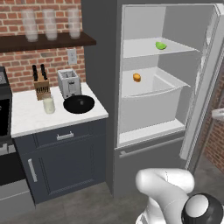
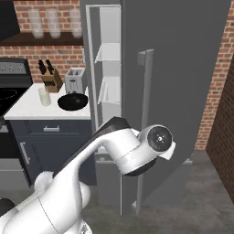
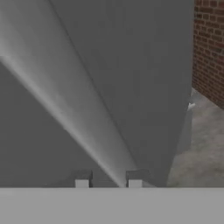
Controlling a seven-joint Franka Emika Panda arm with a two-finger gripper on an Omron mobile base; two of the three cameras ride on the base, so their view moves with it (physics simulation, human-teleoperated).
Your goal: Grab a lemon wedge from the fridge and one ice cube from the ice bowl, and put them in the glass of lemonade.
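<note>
Lemon wedge [image 1: 161,45]: lies on the upper white shelf inside the fridge, toward the right of that shelf, untouched.
Fridge [image 1: 100,65]: door swung partly open; in the right base view the open door [image 2: 183,82] faces the camera, its long vertical bar handle [image 2: 146,119] running down the middle.
Orange fruit [image 1: 137,77]: small and round, sits in the white drawer [image 1: 148,103] below the shelf, well apart from the wedge.
Ice bowl [image 1: 79,104]: shallow black dish on the white tabletop [image 1: 30,118], just in front of the toaster [image 1: 69,82]. Contents cannot be made out.
Glass of lemonade [image 1: 48,105]: stands upright on the tabletop, left of the bowl and near the knife block [image 1: 41,85].
Frosted glasses [image 1: 50,24]: three in a row on the dark wall shelf above the tabletop.
Hand [image 3: 108,180]: in the hand view the two finger tips stand close together at the foot of the picture, a narrow gap between them (whether they hold anything cannot be told). A pale grey bar, seemingly the handle, runs up diagonally from the gap.
Arm [image 2: 123,151]: elbow bent in front of the open door, low in the right base view.
</note>
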